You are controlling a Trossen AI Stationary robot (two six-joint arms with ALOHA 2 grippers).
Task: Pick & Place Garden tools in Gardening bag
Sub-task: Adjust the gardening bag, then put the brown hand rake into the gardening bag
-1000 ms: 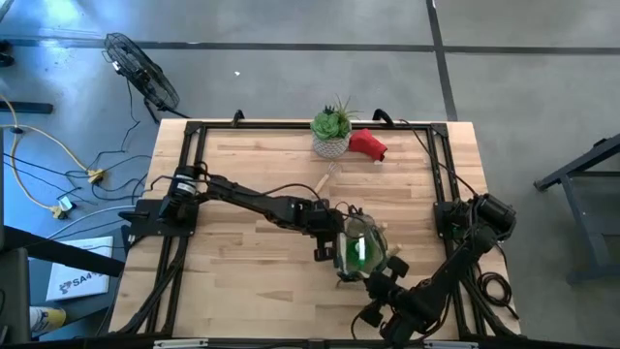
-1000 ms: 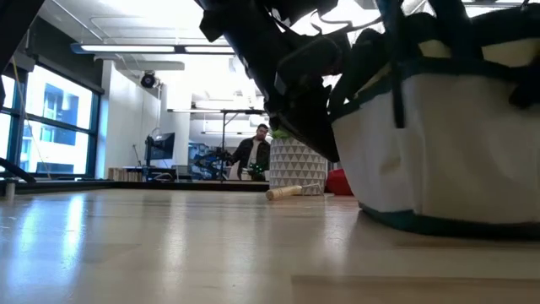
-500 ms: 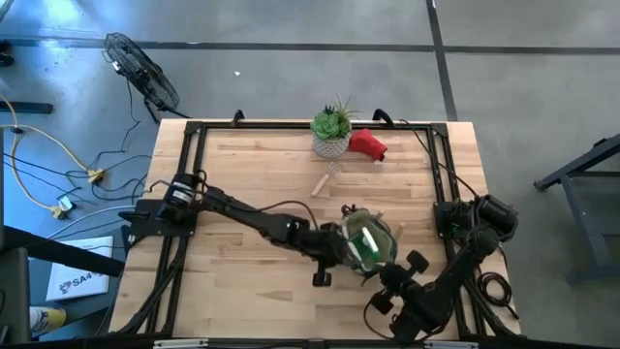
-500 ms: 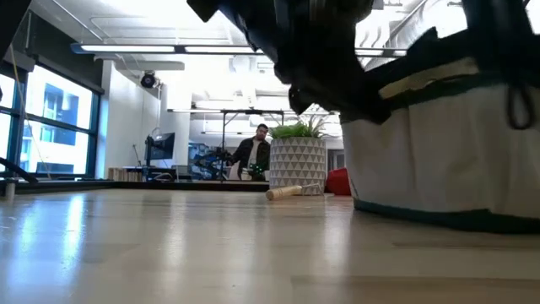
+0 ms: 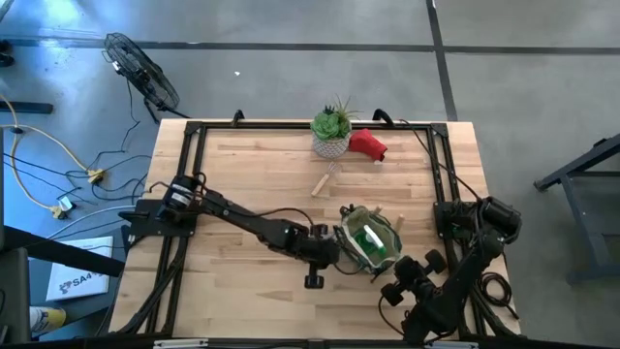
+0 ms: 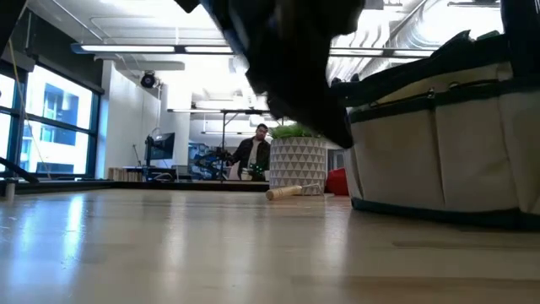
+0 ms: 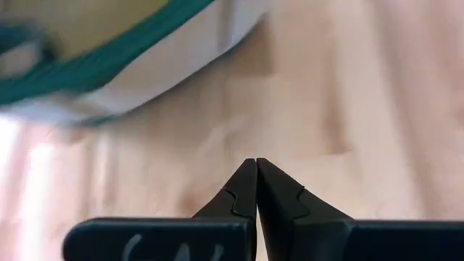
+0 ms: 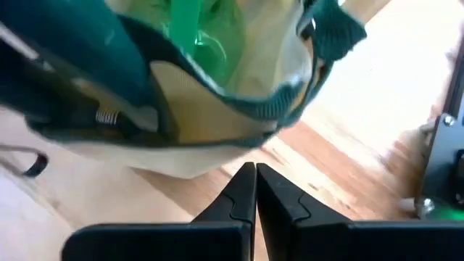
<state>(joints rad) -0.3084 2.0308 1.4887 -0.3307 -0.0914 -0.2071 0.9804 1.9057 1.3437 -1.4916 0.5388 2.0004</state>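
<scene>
As both arms draw back from the bag (image 5: 369, 242), now set down on the surface (image 5: 242, 174), left hand (image 7: 256, 168) and right hand (image 8: 255, 172) are each shut, empty; wooden tool (image 5: 326, 180) and red item (image 5: 368, 144) remain out

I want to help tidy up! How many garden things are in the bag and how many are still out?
Done: the green spray bottle sits inside the gardening bag; two wooden tool handles also stick out of it. In hand: nothing; the left gripper and right gripper are both shut and empty beside the bag. Left: the wooden-handled tool and the red soft item near the potted plant.
</scene>
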